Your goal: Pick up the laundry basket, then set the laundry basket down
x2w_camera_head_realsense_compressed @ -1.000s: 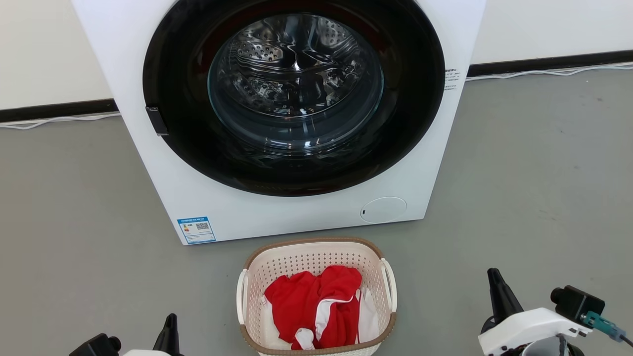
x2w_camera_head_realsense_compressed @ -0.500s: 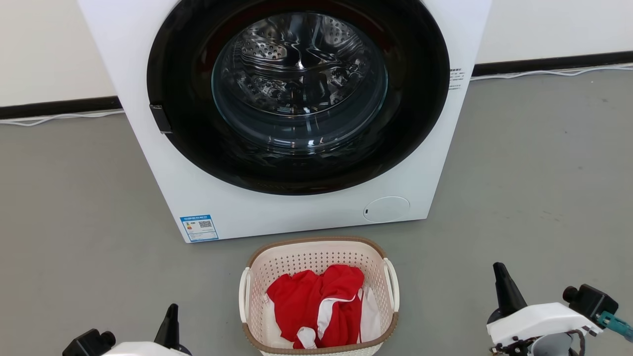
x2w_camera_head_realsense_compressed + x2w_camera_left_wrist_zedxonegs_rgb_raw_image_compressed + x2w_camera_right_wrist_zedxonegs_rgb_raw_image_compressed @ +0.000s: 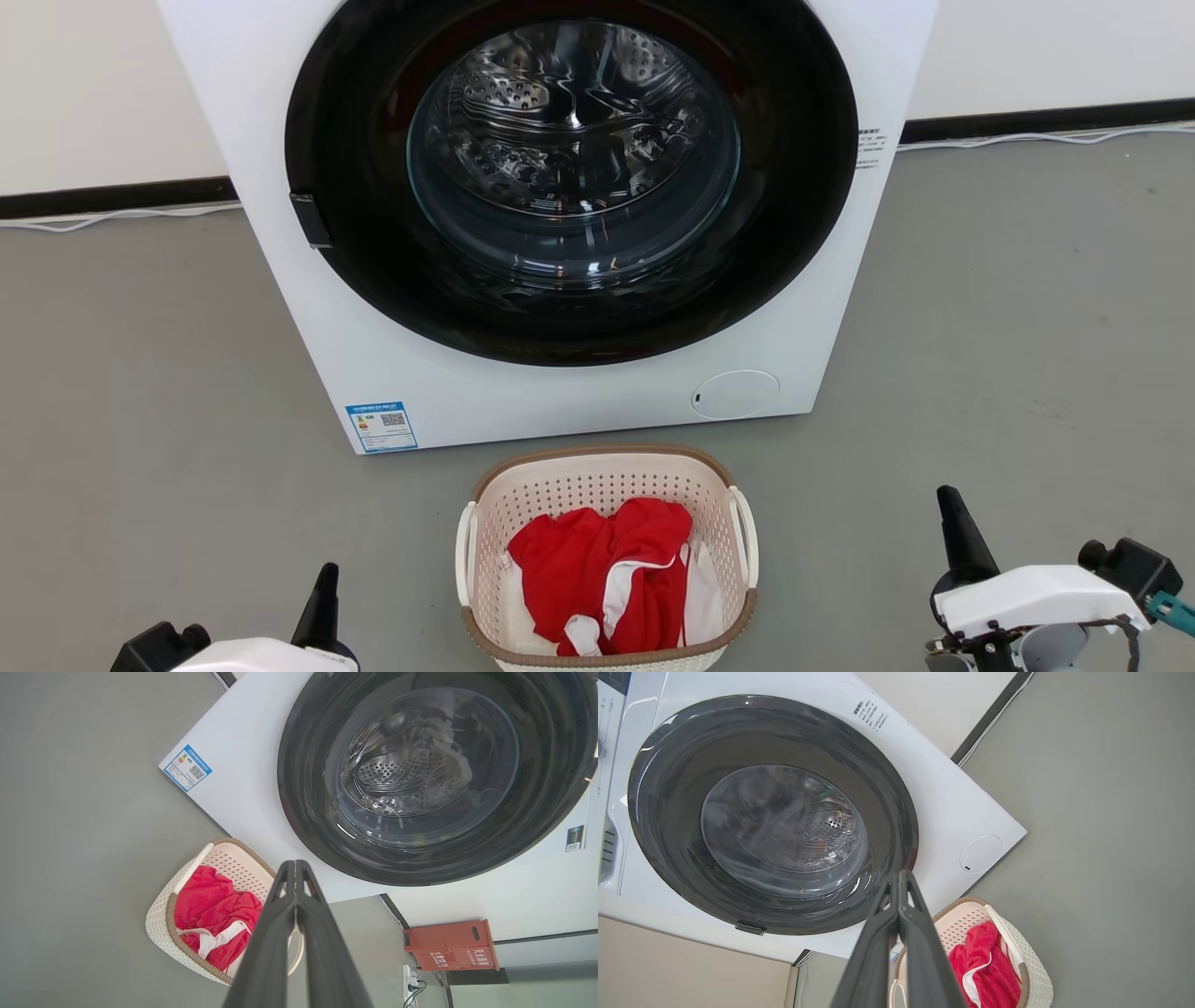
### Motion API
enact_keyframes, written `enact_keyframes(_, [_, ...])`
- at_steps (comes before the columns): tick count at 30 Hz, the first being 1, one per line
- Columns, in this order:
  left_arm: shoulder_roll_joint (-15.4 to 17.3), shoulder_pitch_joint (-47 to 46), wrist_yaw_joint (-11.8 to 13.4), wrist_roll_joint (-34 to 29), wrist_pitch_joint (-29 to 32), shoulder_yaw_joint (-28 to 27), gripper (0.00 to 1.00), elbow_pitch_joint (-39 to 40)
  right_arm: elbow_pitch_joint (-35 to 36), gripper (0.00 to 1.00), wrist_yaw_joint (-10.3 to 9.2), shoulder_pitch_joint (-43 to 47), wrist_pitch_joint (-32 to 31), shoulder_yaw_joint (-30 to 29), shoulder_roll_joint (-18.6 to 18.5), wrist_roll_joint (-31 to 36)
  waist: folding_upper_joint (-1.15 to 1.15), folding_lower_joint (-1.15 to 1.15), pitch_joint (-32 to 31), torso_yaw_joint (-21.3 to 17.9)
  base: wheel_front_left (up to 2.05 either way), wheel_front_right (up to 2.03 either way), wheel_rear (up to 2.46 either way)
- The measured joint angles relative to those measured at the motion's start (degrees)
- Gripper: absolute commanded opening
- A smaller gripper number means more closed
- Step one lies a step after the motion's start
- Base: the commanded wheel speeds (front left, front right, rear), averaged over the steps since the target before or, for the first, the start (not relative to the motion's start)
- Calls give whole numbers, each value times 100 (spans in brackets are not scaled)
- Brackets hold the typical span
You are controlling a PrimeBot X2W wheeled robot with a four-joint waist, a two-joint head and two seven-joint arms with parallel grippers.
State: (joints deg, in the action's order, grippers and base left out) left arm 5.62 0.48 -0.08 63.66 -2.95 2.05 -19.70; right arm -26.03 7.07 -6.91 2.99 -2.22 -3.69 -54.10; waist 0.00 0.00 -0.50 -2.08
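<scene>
The left gripper [image 3: 324, 602], lower left in the head view, and the right gripper [image 3: 960, 546], lower right, are both pressed together, holding nothing. Between them at bottom centre the laundry basket [image 3: 597, 487] stands on the floor [image 3: 140, 420], a white loop handle [image 3: 463, 555] facing each side; the left gripper seems slightly nearer.

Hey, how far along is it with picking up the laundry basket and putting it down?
It looks already set down: the laundry basket, red clothing inside, sits on the floor before the washing machine. In hand: the left tool and right tool, both shut and empty, flank it without touching. Left: nothing but drawing the arms back.
</scene>
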Motion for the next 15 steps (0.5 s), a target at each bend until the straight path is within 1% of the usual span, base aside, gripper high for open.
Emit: enact_keyframes(15, [-68,-117,-166,728,244,-179,0,99,271,0,0,16,-230,-151,31,-977,0,0,18,54,0,0,0])
